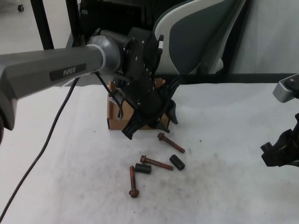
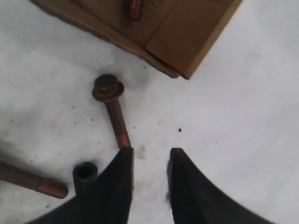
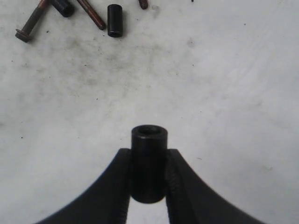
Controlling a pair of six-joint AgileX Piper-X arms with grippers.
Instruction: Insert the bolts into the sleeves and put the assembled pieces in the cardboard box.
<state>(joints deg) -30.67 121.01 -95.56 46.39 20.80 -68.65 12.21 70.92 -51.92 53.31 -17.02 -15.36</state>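
**Right jaws pinch a sleeve, left jaws spread by the box**

High view: the left gripper [image 1: 152, 122] hangs over the near side of the cardboard box [image 1: 112, 117], which stands at the far edge of the bench [image 1: 224, 121]. Loose parts lie at 5 o'clock from the box. The first bolt [image 1: 170, 142] is nearest the box and the middle bolt [image 1: 156, 162] lies beyond it. The third bolt [image 1: 133, 182] lies at 6 o'clock from the box. A loose sleeve [image 1: 177, 162] lies just beside the middle bolt's tip, at its 3 o'clock. A second sleeve [image 1: 143, 168] lies just beside that bolt's head, at its 6 o'clock. The right gripper [image 1: 279, 150] is at 3 o'clock from the parts, well apart from them.

Left wrist view: the left jaws stand a little apart with nothing between them. One fingertip [image 2: 124, 163] is just beside the first bolt's threaded end; I cannot tell if they touch. A reddish bolt end [image 2: 134, 8] lies inside the box.

Right wrist view: the right jaws are pressed onto the held sleeve [image 3: 148, 140], pinching its sides. Its open end sticks out past the fingertips, above bare bench.
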